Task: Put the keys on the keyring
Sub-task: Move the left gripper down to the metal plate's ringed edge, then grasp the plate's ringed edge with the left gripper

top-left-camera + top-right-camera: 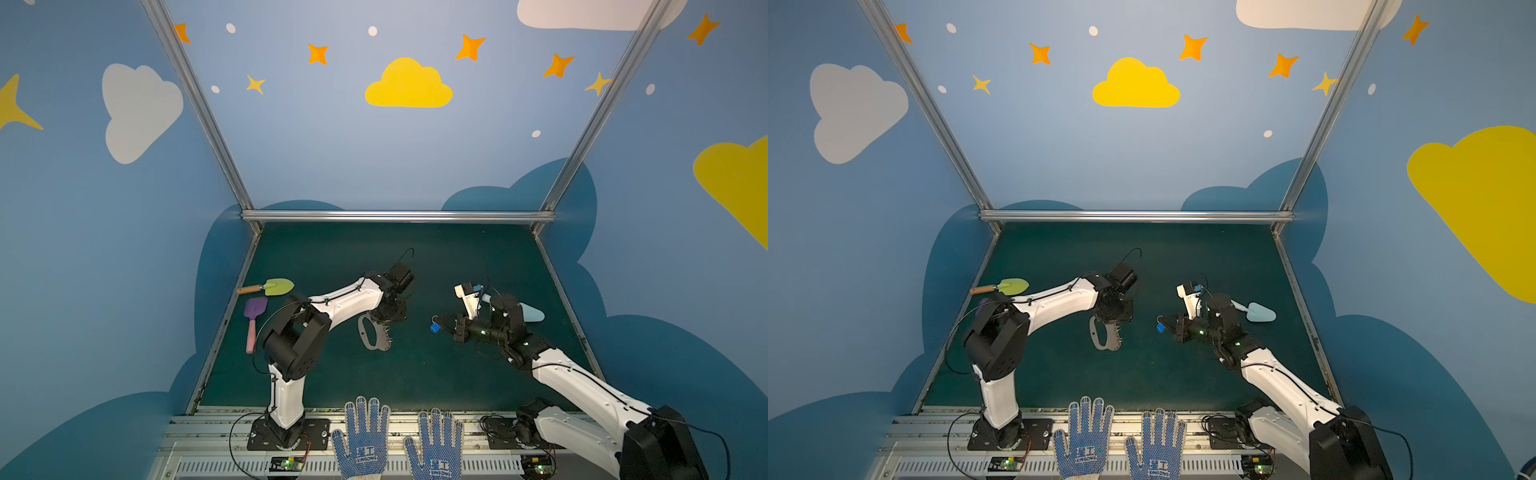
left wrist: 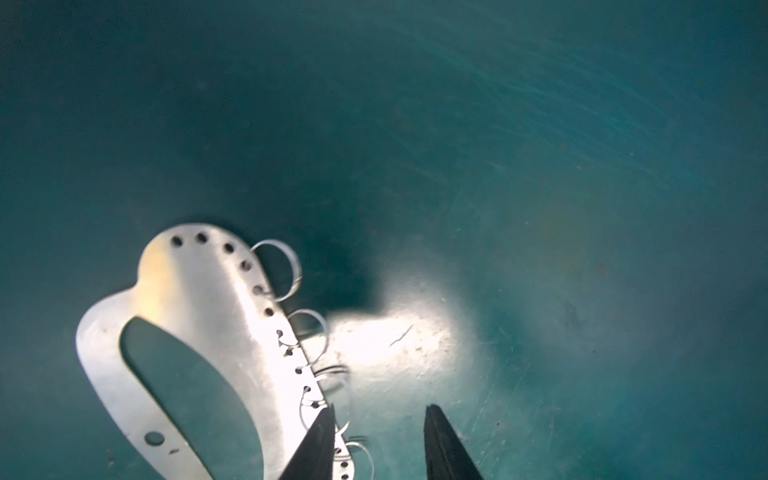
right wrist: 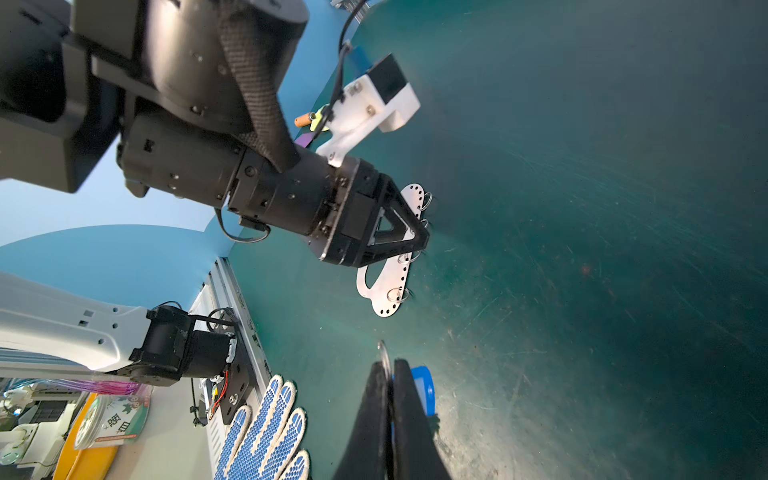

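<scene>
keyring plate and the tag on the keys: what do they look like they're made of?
keyring: likely thin sheet metal, steel or aluminium, with a bare brushed finish; it throws hard glare and shows faint streaks. keys: the tag is probably moulded plastic, smooth saturated blue with a paler panel and rounded edges.

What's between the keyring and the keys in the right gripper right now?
Nothing but bare green mat lies between the keyring and the keys in the right gripper; both top views show it.
</scene>
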Tool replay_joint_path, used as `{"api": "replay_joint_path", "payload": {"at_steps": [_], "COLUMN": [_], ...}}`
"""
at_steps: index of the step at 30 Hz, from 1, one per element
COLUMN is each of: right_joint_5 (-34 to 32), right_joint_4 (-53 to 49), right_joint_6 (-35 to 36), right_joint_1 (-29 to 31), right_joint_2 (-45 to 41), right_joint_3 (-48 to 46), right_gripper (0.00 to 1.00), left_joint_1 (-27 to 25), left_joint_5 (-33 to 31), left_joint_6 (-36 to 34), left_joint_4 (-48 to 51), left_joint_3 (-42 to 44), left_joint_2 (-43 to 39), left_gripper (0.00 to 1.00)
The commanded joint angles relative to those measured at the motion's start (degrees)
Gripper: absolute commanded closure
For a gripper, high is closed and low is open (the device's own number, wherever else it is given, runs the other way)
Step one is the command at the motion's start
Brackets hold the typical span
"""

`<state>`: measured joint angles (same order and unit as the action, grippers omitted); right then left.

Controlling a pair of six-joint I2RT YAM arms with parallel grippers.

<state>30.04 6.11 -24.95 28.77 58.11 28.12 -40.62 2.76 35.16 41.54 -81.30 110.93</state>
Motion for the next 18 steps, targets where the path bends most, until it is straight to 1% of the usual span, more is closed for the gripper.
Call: {"api": "replay_joint_path", "payload": {"at_steps": [1,4,10,18], "right_joint_5": [-1.09,-2.76,-3.17,-2.8], "right_joint_4": [-2.02,-2.86,-3.36,-2.95], "right_joint_6": [1.34,1.11,1.17,0.92], "right_joint_1": [0.14,0.05,-0.17,-0.28], "right_joint_2": [-2.42,-4.39,-6.6,-6.78], "right_joint_3": [0.54,0.03,-0.57,-0.57], "right_gripper": [1.0,1.0,1.0,1.0], "left_joint_1": [-0.97,-2.0,-3.26,-3.68], "left_joint_5": [-4.86,-7.43,-10.02,-11.08], "left_joint_6": [-4.88,-5.9,-6.75,-7.32], "left_joint_4": [9.26,12.93,15.41,16.57], "left_joint_3": [-3.34,-6.4,-8.71,-9.71], "left_joint_2": [3.13,5.68,7.91,9.74], "left_gripper": [0.65,0.68,0.7,0.81]}}
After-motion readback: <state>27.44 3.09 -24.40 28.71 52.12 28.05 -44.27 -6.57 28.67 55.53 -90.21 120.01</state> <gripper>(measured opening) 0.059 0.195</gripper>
